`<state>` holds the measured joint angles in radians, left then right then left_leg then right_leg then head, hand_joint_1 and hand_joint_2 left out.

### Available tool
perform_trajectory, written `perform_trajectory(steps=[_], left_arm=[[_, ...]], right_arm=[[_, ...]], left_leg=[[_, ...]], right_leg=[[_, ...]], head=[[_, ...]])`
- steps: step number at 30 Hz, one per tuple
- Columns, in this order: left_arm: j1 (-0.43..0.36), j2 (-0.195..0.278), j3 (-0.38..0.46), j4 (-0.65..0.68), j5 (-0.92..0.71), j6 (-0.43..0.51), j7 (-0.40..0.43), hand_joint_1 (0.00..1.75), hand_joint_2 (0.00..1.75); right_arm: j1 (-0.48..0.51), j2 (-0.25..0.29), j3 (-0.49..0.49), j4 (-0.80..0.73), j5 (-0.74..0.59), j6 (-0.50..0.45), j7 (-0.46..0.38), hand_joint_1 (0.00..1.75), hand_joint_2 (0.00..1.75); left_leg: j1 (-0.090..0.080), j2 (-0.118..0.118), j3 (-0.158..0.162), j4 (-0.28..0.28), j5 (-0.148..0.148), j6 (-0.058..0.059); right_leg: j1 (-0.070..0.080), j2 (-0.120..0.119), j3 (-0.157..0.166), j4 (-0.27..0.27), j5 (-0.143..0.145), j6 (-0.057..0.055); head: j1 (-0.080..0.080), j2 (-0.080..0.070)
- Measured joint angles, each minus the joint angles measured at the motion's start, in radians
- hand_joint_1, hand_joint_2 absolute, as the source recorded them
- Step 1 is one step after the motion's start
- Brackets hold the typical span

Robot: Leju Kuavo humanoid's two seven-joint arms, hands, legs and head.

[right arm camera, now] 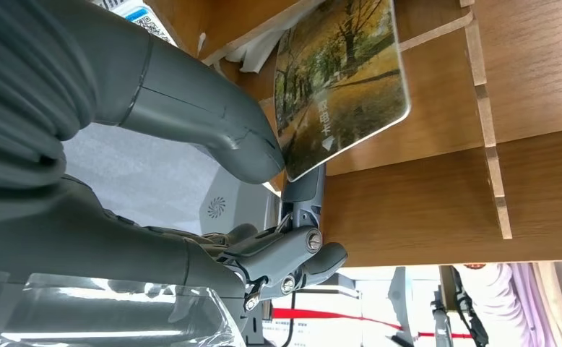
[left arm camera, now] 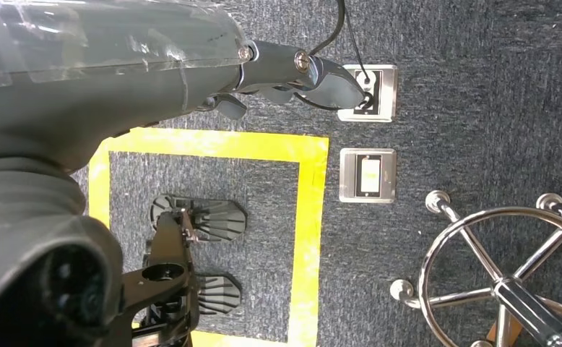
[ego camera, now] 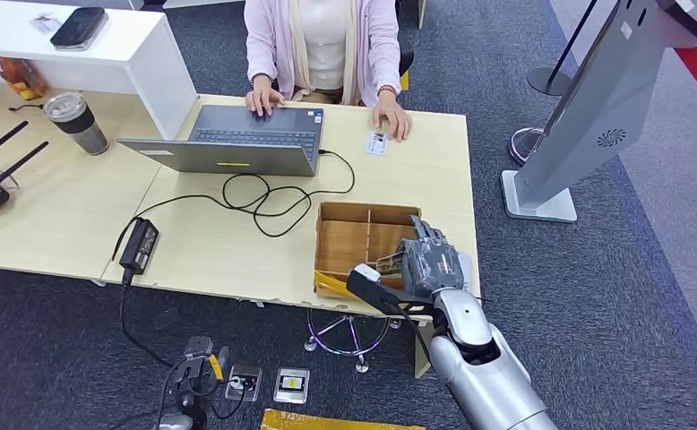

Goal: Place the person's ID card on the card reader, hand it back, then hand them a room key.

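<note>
pinching room key (right arm camera: 339,83) over wooden box (ego camera: 349,242), right hand (ego camera: 432,262)

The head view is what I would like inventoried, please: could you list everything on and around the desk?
Laptop: one, grey, open before the person.
ID card: one, white, by the person's hand.
Divided box: one, brown, desk's near edge.
Room key card: one, autumn-tree print, pinched over the box.
Tumbler: one, dark, far left.
Power adapter: one, black, near edge.
Kiosk: one, grey, right.
Person: one, pink cardigan.
Right hand: holds card.
Left hand: hangs above floor.
</note>
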<state>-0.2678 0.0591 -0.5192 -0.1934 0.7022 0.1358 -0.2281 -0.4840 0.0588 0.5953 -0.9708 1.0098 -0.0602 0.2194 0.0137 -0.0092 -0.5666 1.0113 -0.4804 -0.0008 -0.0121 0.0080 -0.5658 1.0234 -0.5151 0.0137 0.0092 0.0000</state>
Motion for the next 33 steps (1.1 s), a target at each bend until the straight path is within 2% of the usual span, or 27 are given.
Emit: perform_trajectory(steps=[20, 21, 24, 25, 33], left_arm=[[0.001, 0.000, 0.001, 0.000, 0.001, 0.001, 0.000, 0.00, 0.00], [0.001, 0.000, 0.001, 0.000, 0.001, 0.002, 0.000, 0.00, 0.00], [0.001, 0.000, 0.001, 0.000, 0.002, 0.003, 0.000, 0.00, 0.00], [0.001, 0.000, 0.001, 0.000, 0.002, 0.003, 0.000, 0.00, 0.00], [0.005, 0.000, 0.001, 0.000, -0.006, 0.001, 0.000, 0.00, 0.00]], right_arm=[[0.029, -0.022, 0.008, 0.017, -0.010, -0.027, -0.012, 1.75, 1.75], [0.029, -0.023, 0.008, 0.018, -0.010, -0.027, -0.013, 1.61, 1.75], [0.029, -0.025, 0.008, 0.019, -0.011, -0.028, -0.014, 0.30, 1.75], [0.029, -0.026, 0.008, 0.019, -0.010, -0.028, -0.014, 0.00, 1.75], [0.040, -0.032, 0.007, 0.006, 0.063, -0.040, 0.042, 0.00, 1.75]], left_leg=[[0.000, 0.000, 0.000, 0.000, 0.000, 0.000], [0.000, 0.000, 0.000, 0.000, 0.000, 0.000], [0.000, 0.000, 0.000, 0.000, 0.000, 0.000], [0.000, 0.000, 0.000, 0.000, 0.000, 0.000], [0.000, 0.000, 0.000, 0.000, 0.000, 0.000]], right_leg=[[0.000, 0.000, 0.000, 0.000, 0.000, 0.000], [0.000, 0.000, 0.000, 0.000, 0.000, 0.000], [0.000, 0.000, 0.000, 0.000, 0.000, 0.000], [0.000, 0.000, 0.000, 0.000, 0.000, 0.000], [0.000, 0.000, 0.000, 0.000, 0.000, 0.000]], head=[[0.000, 0.000], [0.000, 0.000], [0.000, 0.000], [0.000, 0.000], [0.000, 0.000]])
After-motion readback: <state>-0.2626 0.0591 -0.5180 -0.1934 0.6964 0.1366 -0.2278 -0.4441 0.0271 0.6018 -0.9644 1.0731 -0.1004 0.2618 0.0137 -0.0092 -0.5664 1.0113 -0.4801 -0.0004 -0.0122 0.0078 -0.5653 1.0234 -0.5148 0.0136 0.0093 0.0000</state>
